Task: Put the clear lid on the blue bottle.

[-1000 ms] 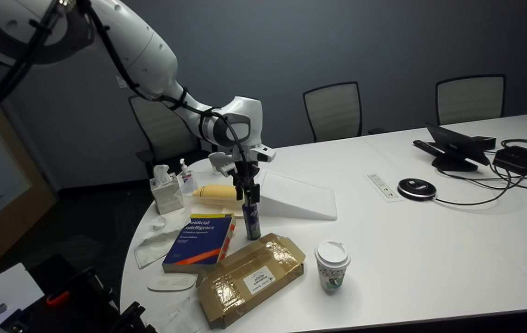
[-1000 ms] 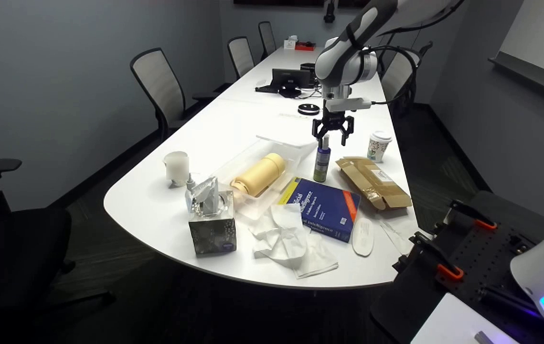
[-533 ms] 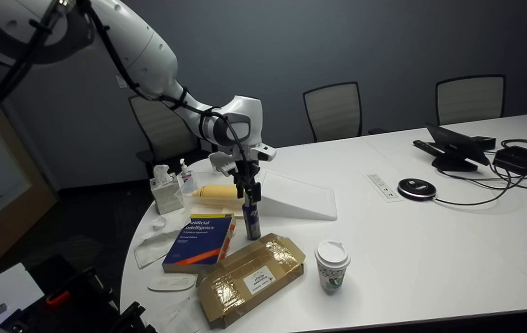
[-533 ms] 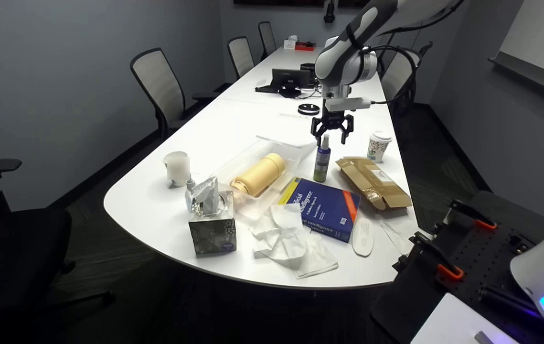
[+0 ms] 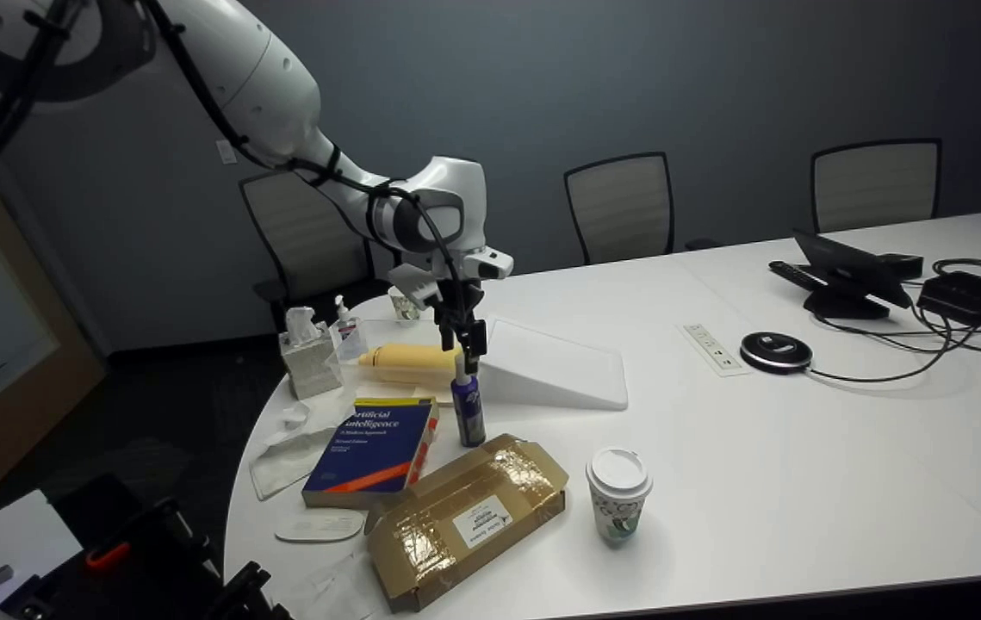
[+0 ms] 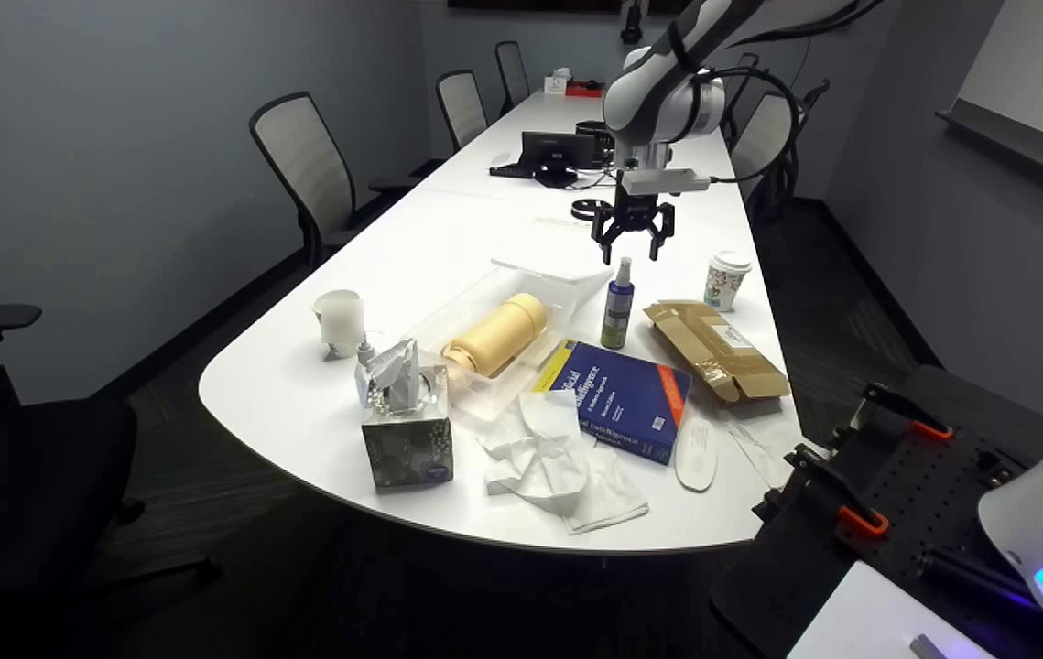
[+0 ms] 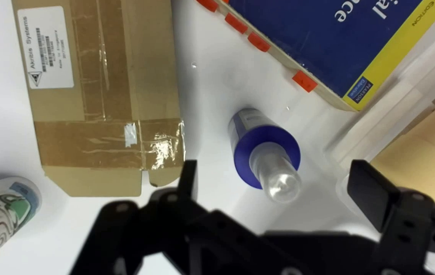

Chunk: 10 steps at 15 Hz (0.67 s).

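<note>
Since the earlier frames, the jointed white-and-grey robot arm (image 6: 658,101) and its black two-fingered gripper (image 6: 631,254) have risen a little. The small dome-tipped clear plastic lid (image 5: 461,371) now shows more plainly in an exterior view, and the slim upright dark blue bottle (image 5: 468,413) beneath it stands where it stood.

From left to right in the wrist view, we meet a white paper cup with a dark swirl print (image 7: 1,217), then a flat brown cardboard box (image 7: 106,95). Mid-view is the bottle, upright on a white table (image 7: 213,152), with the lid on its top. The jaws stand wide apart either side of it, released and grasping nothing. Further right come a thick blue book with a yellow edge (image 7: 301,42) and, at the border, a pale yellow cylindrical flask (image 7: 431,149).

We judge the lid placed and the step in hand a clean withdrawal. To do it well, we would lift straight up with the jaws wide, since a slim bottle could tip if brushed. We cannot tell whether the lid is pressed fully home; if it proves loose, we would centre above it and nudge gently downward.
</note>
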Motion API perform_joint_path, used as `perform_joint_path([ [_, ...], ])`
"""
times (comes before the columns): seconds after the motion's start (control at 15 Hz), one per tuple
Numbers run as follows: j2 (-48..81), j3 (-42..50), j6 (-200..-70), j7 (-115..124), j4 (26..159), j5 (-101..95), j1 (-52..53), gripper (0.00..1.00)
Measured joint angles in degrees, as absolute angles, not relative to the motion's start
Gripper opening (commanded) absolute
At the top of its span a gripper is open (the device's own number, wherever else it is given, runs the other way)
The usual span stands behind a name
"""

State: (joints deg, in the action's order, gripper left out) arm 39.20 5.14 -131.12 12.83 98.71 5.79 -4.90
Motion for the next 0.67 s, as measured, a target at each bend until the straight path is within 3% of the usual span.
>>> perform_joint_path([
  [0.67, 33.0, 4.9, -122.0, 10.2, 98.7, 5.8, -4.8, 1.00],
])
